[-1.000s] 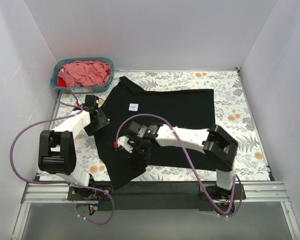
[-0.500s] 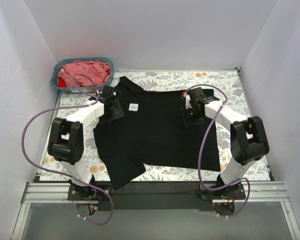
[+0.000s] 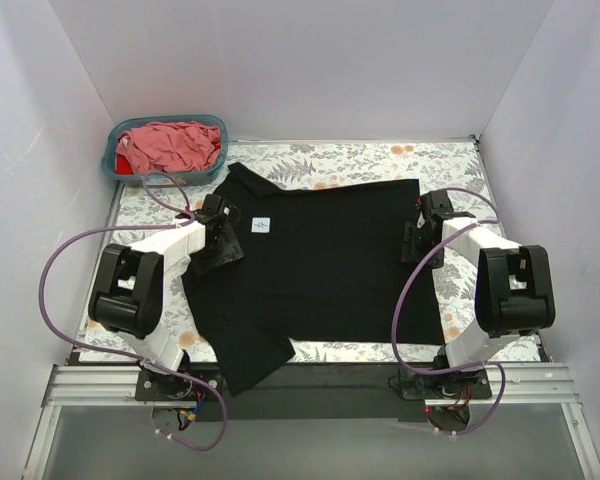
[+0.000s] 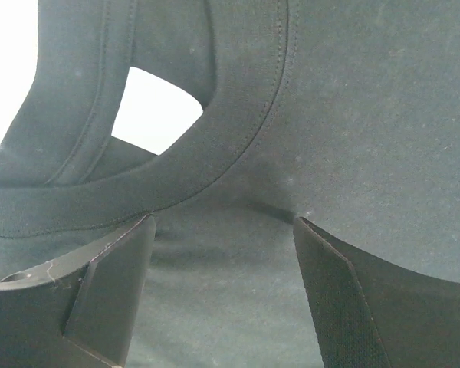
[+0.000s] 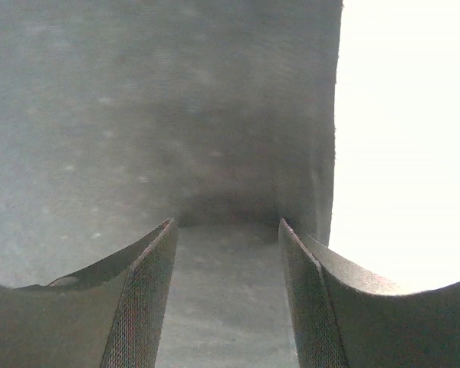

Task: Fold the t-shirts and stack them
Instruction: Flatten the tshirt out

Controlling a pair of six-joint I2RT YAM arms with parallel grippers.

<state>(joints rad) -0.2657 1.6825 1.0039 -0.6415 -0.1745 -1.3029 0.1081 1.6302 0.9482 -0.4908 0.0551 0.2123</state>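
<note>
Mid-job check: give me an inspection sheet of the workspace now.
Surface: floral table cover.
Job's things: black shirt spread flat, collar far left; pink shirt and red shirt heaped in teal basket, far left corner.
Clutter: nothing seen.
Grippers: left gripper open beside the collar; right gripper open at the shirt's right edge; both over cloth.
Cables: purple cables loop from both arms; the right one crosses the shirt's edge.
Surroundings: white walls on three sides.

Chest mark (image 3: 263, 226) on black shirt (image 3: 320, 260) too small to read, red shirt (image 3: 123, 166) mostly buried under pink one (image 3: 175, 143), jaws lost against dark cloth from above, bench (image 3: 380, 155) washed white in wrist views.
</note>
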